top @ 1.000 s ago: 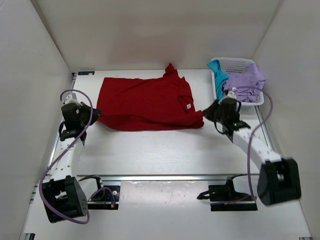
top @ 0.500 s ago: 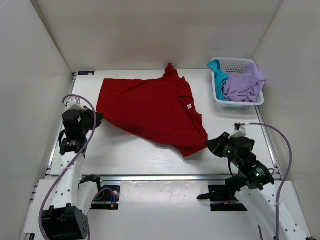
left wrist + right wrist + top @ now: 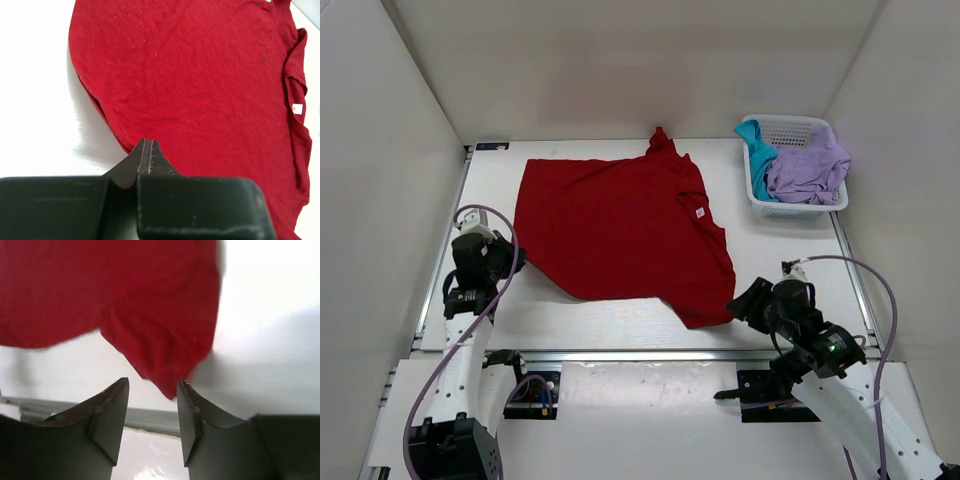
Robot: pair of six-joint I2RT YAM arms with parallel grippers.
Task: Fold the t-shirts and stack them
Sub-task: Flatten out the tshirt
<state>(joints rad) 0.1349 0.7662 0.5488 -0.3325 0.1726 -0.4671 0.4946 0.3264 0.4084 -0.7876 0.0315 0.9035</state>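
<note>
Right end effector [image 3: 153, 384] stands with its jaws well apart and nothing between them. The near corner of the red t-shirt [image 3: 125, 300] lies just ahead of its tips on the smooth white bench [image 3: 260, 300]. Left end effector [image 3: 145, 150] is pressed closed, and its tips seem to pinch the shirt's hem, which lifts off the bench there. The rest of the shirt spreads away ahead of both, mostly flat, with one sleeve doubled over.

As I judge it, this limp, matte knit will drag and bunch if the left pulls alone. The loose corner could also slide onto the metal rail [image 3: 150, 417] just beside the right's fingers.

Well beyond the right end effector, the teal t-shirt [image 3: 757, 150] and lavender t-shirt [image 3: 807, 170] slump crumpled in a white mesh basket [image 3: 800, 125].
</note>
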